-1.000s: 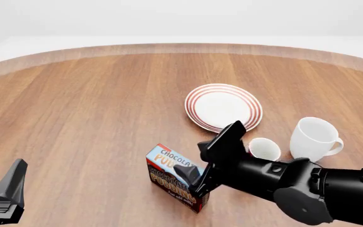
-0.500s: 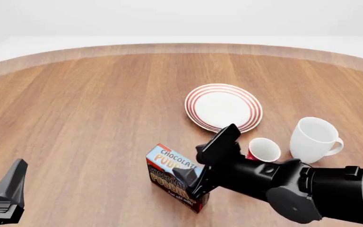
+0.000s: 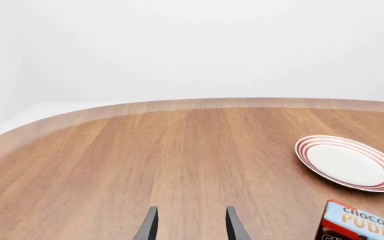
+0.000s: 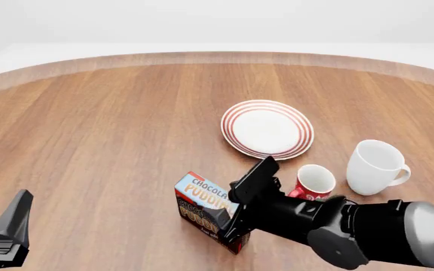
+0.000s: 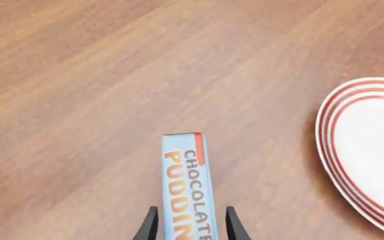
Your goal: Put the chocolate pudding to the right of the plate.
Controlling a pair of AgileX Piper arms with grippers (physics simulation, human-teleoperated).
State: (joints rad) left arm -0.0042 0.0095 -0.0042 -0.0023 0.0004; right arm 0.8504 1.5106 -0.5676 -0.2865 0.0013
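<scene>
Your right hand [image 5: 186, 227] has its fingers apart, one on each side of the chocolate pudding [image 4: 205, 212]. The box stands on the desk [image 4: 111, 141], in front of the plate [image 4: 267, 129]. Your left hand [image 3: 190, 227] is apart too, holding nothing.

Your chocolate pudding [image 4: 202, 203] box stands on its narrow edge on the desk [image 4: 111, 130], light-blue lettered face up, brown side toward you. Your plate [image 4: 267, 129], white with red rings, lies flat, farther back and to the right.
</scene>
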